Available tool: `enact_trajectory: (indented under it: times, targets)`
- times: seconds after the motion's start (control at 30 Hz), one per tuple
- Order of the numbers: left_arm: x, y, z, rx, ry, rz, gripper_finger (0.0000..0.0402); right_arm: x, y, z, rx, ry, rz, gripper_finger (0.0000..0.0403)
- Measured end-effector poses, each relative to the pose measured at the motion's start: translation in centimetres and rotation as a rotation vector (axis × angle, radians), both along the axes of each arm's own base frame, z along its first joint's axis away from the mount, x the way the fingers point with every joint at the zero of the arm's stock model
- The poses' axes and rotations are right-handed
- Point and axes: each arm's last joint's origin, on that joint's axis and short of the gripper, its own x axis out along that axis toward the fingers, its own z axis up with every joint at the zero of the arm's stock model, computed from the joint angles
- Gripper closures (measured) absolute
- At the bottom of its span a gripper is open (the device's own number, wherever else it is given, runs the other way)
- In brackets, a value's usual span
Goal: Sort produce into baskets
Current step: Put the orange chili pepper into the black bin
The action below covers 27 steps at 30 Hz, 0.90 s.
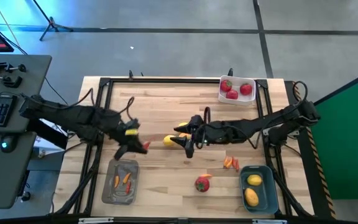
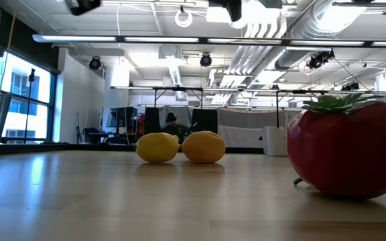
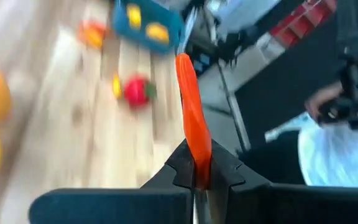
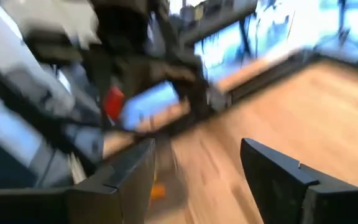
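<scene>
The left gripper [image 1: 143, 147] clamps an orange-red pepper [image 3: 193, 118] above the table, just beyond the grey tray [image 1: 120, 182] that holds 3 more peppers. At mid-table the right gripper [image 1: 188, 148] stands wide and empty beside a lemon [image 1: 169, 141].

Produce and trays laid out across table [image 1: 166, 99].
At far right corner, tray [image 1: 237, 89] with three fruits; at near right, tray [image 1: 258, 187] with two lemons [image 1: 252, 190]; at near left, tray [image 1: 120, 181] with peppers. Between near trays, fruit [image 1: 202, 183]; right of it, peppers [image 1: 231, 163]. At centre, lemon [image 1: 169, 140].
</scene>
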Motion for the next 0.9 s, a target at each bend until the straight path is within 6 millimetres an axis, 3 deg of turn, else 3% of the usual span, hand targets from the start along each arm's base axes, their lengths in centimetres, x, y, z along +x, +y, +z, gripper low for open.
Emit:
enact_trajectory:
  times: [0.2,0.4,0.9]
  targets:
    - [-3.1,-2.9,-1.7,-0.034,0.302,-0.044,0.0400,-1.0,-2.4,-3.2,-0.048,0.373,0.137,0.0176]
    - [-4.4,-6.1,-3.5,-0.002,0.495,-0.062,0.0400,-2.6,-5.1,-5.2,-0.127,0.670,0.165,0.0176]
    - [-3.6,-13.2,-9.2,0.100,0.738,-0.097,0.0401,-3.2,-8.0,-5.7,-0.175,0.736,0.374,0.0176]
